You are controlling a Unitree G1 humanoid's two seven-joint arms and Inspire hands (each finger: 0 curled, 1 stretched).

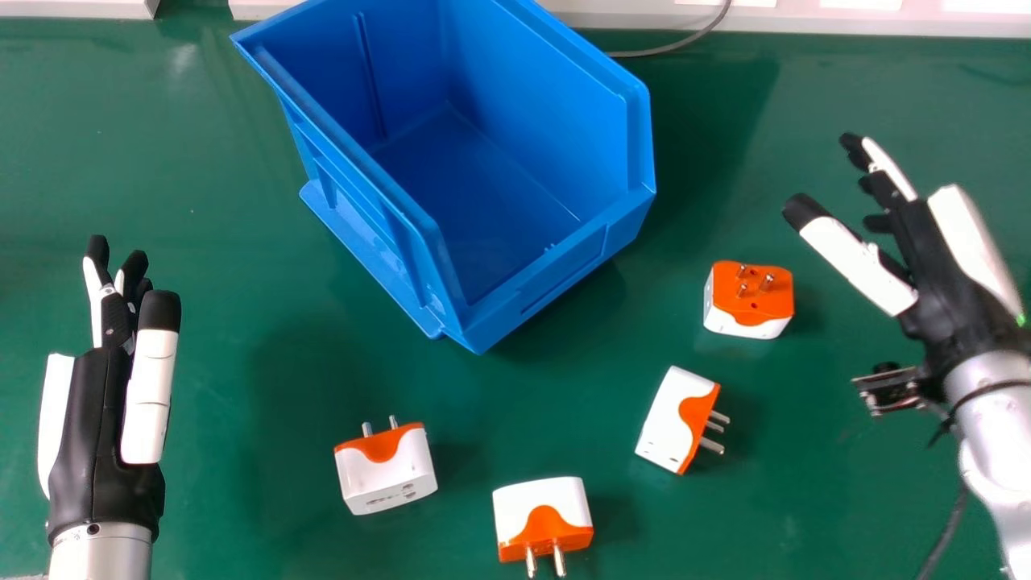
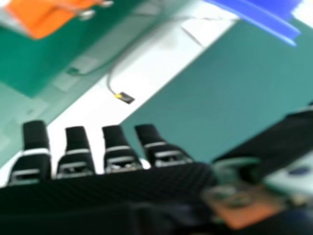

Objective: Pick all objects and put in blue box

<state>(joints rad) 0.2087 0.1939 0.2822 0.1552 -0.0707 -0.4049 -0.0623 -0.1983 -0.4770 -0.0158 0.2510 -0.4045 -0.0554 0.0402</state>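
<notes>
Four are lying on the green table (image 1: pixel 201 403) near the blue box (image 1: pixel 523 298): left adapter (image 1: pixel 388 475) pointing its prongs away, nearest adapter (image 1: pixel 527 503) robotward, middle adapter (image 1: pixel 670 415) right, farthest adapter (image 1: pixel 753 310) up. The box is running lengthwise far-left to near-right. Left hand (image 1: pixel 93 427) and right hand (image 1: pixel 954 282) are extending uncurled, empty.

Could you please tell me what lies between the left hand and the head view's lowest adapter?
The head view shows another adapter between the left hand and the lowest adapter.
</notes>
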